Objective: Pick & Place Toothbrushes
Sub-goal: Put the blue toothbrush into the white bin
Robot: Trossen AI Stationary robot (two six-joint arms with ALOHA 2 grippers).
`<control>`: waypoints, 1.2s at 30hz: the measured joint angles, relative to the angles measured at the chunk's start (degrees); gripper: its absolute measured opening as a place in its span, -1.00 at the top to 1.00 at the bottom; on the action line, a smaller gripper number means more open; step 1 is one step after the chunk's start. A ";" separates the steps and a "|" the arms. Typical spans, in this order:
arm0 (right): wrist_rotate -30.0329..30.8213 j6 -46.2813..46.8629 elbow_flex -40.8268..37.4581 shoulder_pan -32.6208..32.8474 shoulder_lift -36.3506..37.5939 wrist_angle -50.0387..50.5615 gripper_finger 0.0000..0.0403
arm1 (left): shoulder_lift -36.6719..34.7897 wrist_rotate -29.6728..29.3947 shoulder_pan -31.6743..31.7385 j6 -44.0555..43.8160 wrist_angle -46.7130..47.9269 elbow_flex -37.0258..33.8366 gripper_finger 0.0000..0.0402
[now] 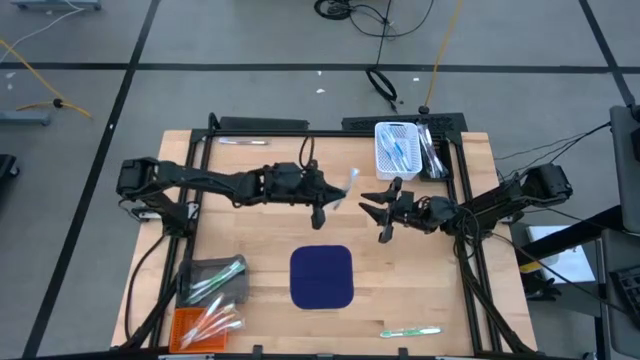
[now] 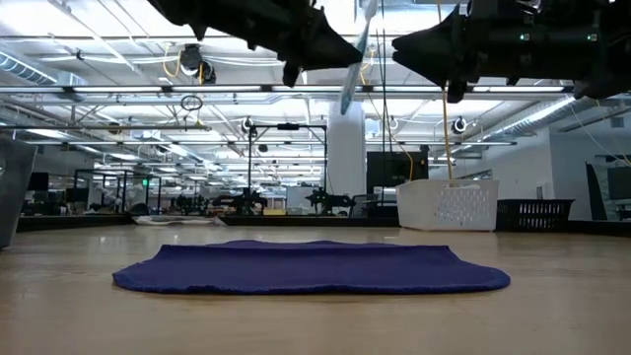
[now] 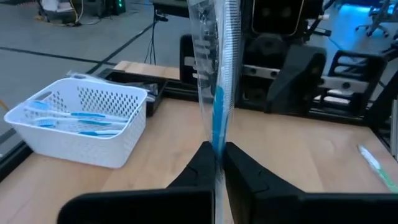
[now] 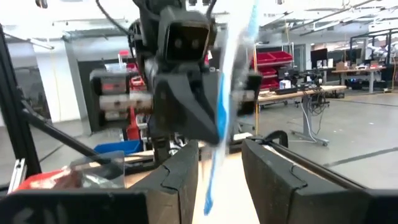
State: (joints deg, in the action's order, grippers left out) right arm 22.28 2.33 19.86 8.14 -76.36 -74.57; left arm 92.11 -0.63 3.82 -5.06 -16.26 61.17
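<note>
The left end effector [image 1: 331,203] is pinching a wrapped blue-and-white toothbrush [image 1: 347,186] between closed fingers above the tabletop [image 1: 260,235] — the right end effector [image 1: 378,212], fingers parted and empty, is facing it just beside the toothbrush.

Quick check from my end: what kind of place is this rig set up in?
Most likely a robotics lab in an industrial hall: rows of workbenches with other robot arms beyond the wooden table, exposed ceiling trusses with strip lights, and red parts bins on shelving.
</note>
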 joint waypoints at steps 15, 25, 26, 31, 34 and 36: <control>0.01 0.00 0.00 -0.73 0.00 -0.17 0.42 | 8.98 -0.97 -1.42 -1.64 -15.57 -0.02 0.95; -4.55 0.11 0.52 -2.19 0.00 -0.36 0.42 | 8.94 -2.52 -2.90 -1.31 -18.47 -0.02 0.96; -4.48 0.08 0.72 -2.19 0.00 -0.23 0.42 | 8.96 -2.61 -2.98 -1.29 -18.31 -0.02 0.97; -4.48 0.06 1.18 -2.19 0.00 -0.20 0.49 | 8.96 -2.96 -3.00 -1.55 -18.35 -0.02 0.93; -4.48 0.06 1.18 -2.19 0.00 -0.16 0.58 | 9.71 -3.03 -3.22 -1.57 -19.33 -0.02 0.95; -4.42 0.06 1.17 -2.19 0.00 -0.10 0.68 | 10.88 -3.00 -3.26 -1.73 -20.90 -0.01 0.97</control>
State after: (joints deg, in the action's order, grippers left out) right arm 17.86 2.39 21.02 5.96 -76.36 -74.67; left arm 103.00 -3.63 0.56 -6.79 -37.16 61.16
